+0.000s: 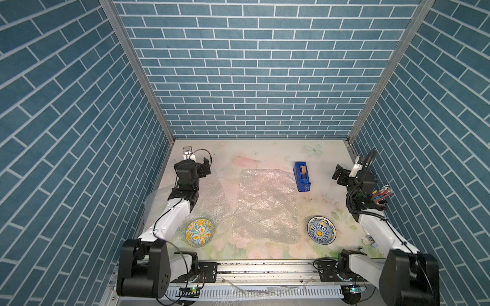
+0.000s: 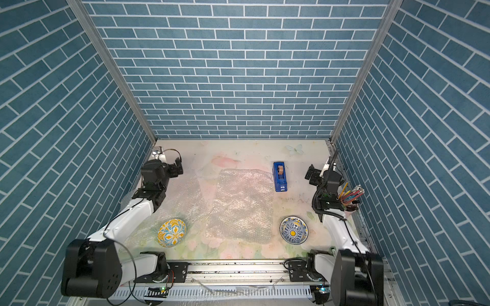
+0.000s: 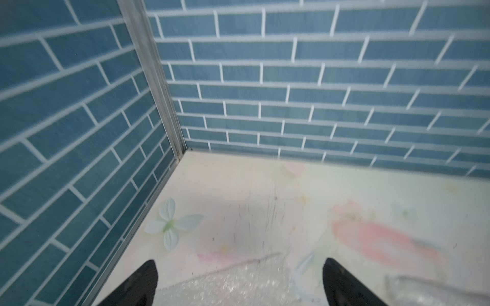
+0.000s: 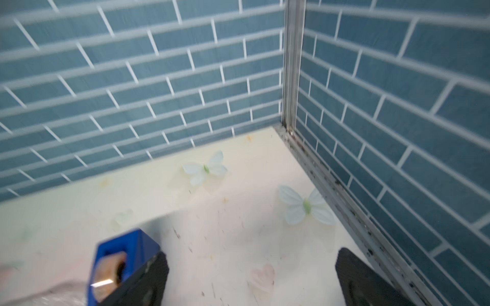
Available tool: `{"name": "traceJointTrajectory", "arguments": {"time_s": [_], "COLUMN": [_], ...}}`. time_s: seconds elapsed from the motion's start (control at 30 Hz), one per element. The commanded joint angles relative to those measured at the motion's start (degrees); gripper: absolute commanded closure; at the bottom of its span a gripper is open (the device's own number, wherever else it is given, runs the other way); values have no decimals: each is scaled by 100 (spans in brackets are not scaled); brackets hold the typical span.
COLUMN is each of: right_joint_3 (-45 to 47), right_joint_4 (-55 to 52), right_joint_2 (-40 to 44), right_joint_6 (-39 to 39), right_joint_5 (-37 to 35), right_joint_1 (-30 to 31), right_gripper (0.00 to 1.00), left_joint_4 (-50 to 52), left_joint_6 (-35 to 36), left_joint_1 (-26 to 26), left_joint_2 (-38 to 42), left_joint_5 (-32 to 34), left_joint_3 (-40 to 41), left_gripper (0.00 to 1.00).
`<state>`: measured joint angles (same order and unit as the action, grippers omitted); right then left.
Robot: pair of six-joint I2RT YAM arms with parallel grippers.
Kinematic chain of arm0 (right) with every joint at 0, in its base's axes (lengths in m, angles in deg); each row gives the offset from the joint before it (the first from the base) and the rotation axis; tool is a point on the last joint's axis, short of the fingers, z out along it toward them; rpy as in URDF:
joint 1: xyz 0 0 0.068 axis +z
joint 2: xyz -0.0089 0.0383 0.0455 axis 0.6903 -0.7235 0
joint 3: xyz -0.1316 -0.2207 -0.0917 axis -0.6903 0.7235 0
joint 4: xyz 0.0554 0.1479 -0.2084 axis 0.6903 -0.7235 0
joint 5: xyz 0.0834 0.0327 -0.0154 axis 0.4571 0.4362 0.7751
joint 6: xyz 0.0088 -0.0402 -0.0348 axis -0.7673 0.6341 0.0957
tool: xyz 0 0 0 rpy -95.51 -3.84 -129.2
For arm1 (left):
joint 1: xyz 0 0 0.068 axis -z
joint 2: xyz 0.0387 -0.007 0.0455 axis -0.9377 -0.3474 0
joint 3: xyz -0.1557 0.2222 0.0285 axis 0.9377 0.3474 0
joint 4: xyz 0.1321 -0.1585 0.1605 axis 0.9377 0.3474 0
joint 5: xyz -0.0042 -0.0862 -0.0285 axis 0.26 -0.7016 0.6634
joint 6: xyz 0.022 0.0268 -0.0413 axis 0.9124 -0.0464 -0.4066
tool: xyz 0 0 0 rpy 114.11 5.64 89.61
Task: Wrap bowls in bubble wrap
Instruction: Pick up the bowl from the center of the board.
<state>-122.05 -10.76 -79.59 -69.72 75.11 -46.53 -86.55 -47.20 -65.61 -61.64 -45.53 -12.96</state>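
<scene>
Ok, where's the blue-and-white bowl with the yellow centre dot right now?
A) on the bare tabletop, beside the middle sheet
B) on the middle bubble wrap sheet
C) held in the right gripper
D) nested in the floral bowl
A: in both top views the blue-and-white bowl sits on the tabletop, apart from the middle bubble wrap sheet, and the right gripper is open and empty.
</scene>
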Motion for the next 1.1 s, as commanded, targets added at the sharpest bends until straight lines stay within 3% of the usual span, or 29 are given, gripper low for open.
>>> {"name": "traceJointTrajectory", "arguments": {"time_s": [0.0,0.07,0.2,0.27,0.33,0.4,0.53,0.77,0.9,1.0,1.07], "right_joint_3": [170,-380,-1772,-1839,-1538,-1319,-956,-956,-711,-535,-439], "right_joint_4": [-1423,-2418,-5241,-5534,-5332,-5338,-5997,-8037,-8502,-8434,-8356], "right_joint_2": [480,204,-240,-28,217,329,532,1019,1194,1265,1243], "right_joint_6": [-1464,-1535,-2295,-2132,-2050,-2361,-2713,-3334,-3641,-3716,-3719], "right_joint_5": [153,415,-93,284,1212,1590,642,-318,-457,-117,-17], "right_joint_1": [-43,-1,111,120,25,142,1105,1395,1432,1437,1435], "right_gripper": [1,1,1,1,1,1,2,15,18,21,27], "left_joint_4": [2149,2334,2789,2856,3005,3076,3008,3068,3132,3132,3119], "left_joint_6": [-1470,-1899,-2061,-2033,-2088,-2252,-2561,-2567,-2556,-2621,-2633], "left_joint_1": [37,273,1598,2441,3230,3684,3906,3928,3928,3928,3928], "left_joint_2": [413,664,1012,1002,790,543,49,-46,-81,-47,-28], "left_joint_5": [-227,-560,-327,-100,112,78,-457,-817,-870,-909,-868], "left_joint_3": [-472,-406,-361,-320,-356,-401,-401,-447,-439,-429,-412], "left_gripper": [11,12,13,13,15,18,29,32,33,34,34]}}
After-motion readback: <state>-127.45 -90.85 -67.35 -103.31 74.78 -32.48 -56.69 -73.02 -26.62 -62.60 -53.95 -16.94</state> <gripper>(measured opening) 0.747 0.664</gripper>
